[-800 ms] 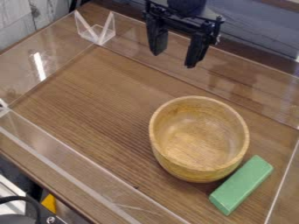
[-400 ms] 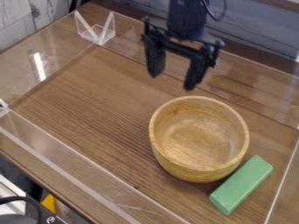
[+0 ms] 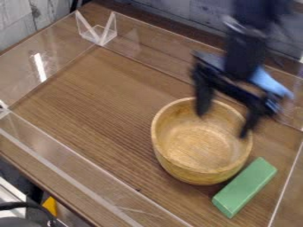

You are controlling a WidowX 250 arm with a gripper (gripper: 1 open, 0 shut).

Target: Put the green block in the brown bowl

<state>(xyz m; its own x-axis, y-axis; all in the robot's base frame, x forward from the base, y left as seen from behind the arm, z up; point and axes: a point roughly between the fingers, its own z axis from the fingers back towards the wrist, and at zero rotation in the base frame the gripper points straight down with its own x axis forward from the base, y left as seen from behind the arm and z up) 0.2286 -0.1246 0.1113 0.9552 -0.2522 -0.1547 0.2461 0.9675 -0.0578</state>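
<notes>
The mint-green block (image 3: 245,187) lies flat on the wooden table at the lower right, just beside the brown bowl (image 3: 201,140). That round wooden bowl is empty, its hollow facing up. My gripper (image 3: 226,112) hangs over the bowl's far right rim, blurred by motion. Its two dark fingers (image 3: 204,96) point down and stand wide apart, open, with nothing between them. The block is below and to the right of the gripper, untouched.
Clear acrylic walls (image 3: 48,62) fence the wooden table (image 3: 95,106) on all sides. A small clear plastic stand (image 3: 97,28) sits at the back left corner. The bowl and block lie close to the right wall.
The gripper has swept from the back centre toward the right and down, now hovering over the bowl's far rim. Its fingers stay open. Bowl and block have not moved.
</notes>
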